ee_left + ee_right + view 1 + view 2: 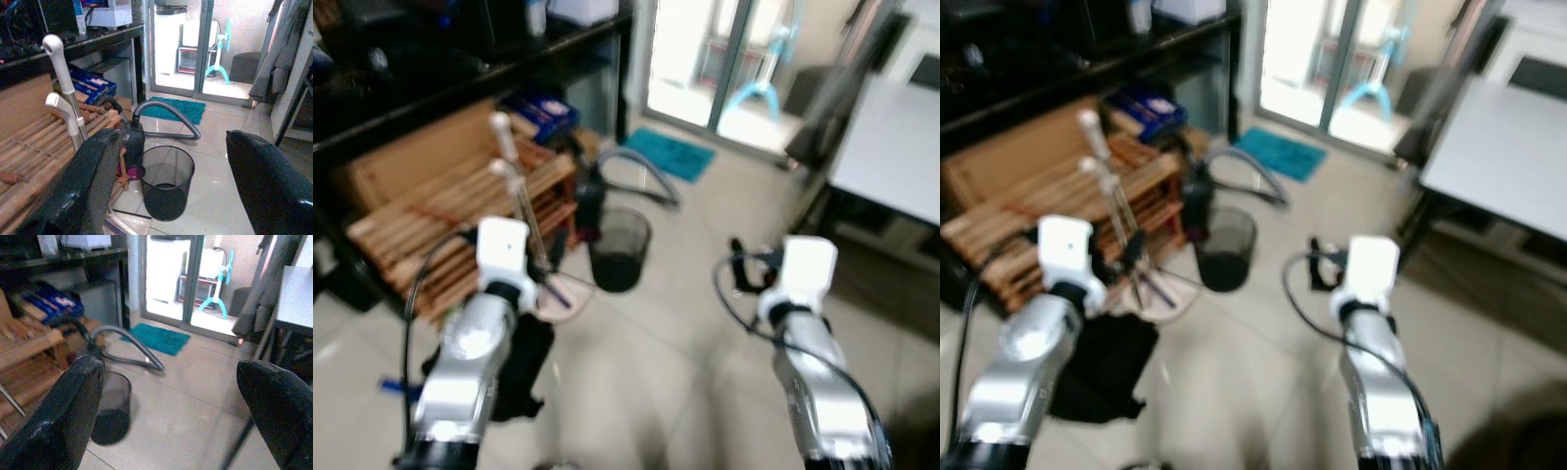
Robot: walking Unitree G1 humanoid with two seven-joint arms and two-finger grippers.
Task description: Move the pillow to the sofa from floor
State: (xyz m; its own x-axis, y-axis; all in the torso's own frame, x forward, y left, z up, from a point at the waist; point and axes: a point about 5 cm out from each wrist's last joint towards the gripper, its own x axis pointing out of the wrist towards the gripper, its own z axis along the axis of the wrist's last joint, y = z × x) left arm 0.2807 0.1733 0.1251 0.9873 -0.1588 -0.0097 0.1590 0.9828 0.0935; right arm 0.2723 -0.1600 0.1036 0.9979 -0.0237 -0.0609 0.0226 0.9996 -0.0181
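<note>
Both silver arms reach forward over the pale tiled floor (646, 372), which lies open ahead toward the teal rectangular mat (177, 108) at the glass door. The left gripper (166, 186) has its jaws spread wide and empty; the right gripper (171, 411) likewise. A black mesh waste bin (164, 188) stands on the left, just beside the slatted wooden rack (460, 220) and a grey vacuum hose (166, 120). A white table (1503, 162) edges the right side. I cannot tell where the pillow is.
</note>
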